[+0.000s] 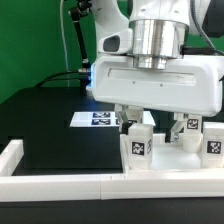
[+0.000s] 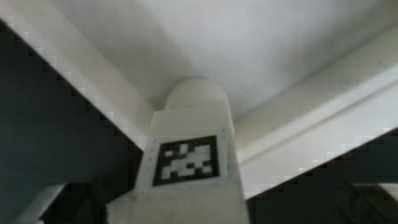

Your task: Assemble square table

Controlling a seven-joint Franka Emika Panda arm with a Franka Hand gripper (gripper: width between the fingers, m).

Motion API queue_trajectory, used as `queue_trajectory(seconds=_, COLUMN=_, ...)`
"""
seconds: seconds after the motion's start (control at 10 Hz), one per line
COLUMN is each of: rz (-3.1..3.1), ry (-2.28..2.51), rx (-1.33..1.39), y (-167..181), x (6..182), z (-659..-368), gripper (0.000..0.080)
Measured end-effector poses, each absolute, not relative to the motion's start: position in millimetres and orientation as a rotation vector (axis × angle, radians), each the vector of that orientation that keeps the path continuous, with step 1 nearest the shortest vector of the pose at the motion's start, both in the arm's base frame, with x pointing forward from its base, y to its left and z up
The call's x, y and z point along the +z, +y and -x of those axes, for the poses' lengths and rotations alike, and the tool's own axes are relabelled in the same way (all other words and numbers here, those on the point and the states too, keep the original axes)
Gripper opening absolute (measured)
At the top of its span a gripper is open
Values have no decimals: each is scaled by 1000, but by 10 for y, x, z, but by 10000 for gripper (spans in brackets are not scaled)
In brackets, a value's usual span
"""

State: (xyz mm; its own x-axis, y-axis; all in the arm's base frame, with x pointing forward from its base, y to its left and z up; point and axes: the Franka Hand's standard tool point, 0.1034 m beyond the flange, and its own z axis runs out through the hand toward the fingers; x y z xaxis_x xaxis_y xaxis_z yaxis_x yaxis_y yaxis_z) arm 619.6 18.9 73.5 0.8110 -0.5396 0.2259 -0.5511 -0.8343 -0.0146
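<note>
Leg (image 1: 138, 146) stands upright, long axis vertical, between the wide-spread fingers of the end effector (image 1: 147, 124).

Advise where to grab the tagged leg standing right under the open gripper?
Take the leg by its upper part, coming straight down from above: it stands upright, and the open gripper already hangs over it. Probably pinch the two plain side faces; the wrist view shows its squared upper part between the fingers.
</note>
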Motion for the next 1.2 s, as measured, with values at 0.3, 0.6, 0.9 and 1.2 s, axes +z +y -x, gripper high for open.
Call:
queue_trajectory(seconds=0.3, rz=-3017, ry=-878, rx=261, y=57, x=739, z=-6106, gripper=649)
queue_trajectory(seconds=0.6, rz=-3131, ry=-903, rx=103, y=104, x=768, z=-6016, gripper=649)
queue_trajectory(seconds=0.9, rz=-3123, ry=-901, rx=105, y=84, x=753, z=-6013, gripper=649)
queue_trajectory(seconds=1.2, rz=-3115, ry=-838, rx=107, y=113, x=749, z=-6068, gripper=649)
